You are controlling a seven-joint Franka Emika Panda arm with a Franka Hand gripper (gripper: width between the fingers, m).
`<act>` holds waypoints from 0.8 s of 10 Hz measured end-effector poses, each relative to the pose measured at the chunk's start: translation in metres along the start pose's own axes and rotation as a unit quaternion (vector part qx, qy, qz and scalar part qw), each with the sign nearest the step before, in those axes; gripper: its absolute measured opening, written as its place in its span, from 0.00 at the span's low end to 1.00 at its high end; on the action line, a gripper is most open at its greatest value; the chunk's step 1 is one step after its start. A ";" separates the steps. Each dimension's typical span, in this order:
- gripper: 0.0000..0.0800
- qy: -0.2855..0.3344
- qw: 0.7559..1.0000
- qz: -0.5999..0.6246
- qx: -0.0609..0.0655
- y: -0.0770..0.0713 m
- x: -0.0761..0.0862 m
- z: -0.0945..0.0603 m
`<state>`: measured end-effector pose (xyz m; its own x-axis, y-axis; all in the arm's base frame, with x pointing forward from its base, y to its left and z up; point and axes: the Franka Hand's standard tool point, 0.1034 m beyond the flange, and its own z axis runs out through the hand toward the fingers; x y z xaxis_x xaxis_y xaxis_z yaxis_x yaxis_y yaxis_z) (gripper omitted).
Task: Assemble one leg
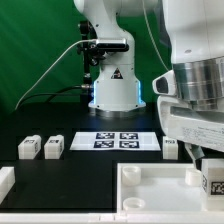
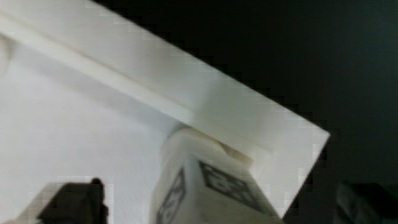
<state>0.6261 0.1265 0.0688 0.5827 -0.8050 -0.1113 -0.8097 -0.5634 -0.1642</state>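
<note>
I hang at the exterior view's right, low over the near corner of the big white tray [image 1: 150,185]. My gripper [image 1: 205,165] is open around a leg [image 1: 214,180], a small white block with a black-and-white tag, standing upright at the tray's right end. In the wrist view the same leg [image 2: 210,185] stands between my dark fingertips [image 2: 71,203], with the tray's pale surface [image 2: 107,110] slanting behind it. Two more legs [image 1: 41,147] sit side by side on the black table [image 1: 90,170] at the exterior view's left, another [image 1: 171,146] just right of the marker board [image 1: 116,141].
</note>
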 end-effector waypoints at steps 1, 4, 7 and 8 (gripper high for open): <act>0.81 0.000 1.000 -0.031 0.000 0.000 0.001 0.000; 0.81 0.001 0.943 -0.331 -0.040 0.003 0.008 -0.005; 0.80 0.003 0.940 -0.340 -0.044 0.001 0.008 -0.006; 0.57 0.003 0.948 -0.317 -0.043 0.001 0.008 -0.006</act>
<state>0.6296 0.1189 0.0734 0.9535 -0.3011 -0.0113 -0.3004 -0.9468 -0.1158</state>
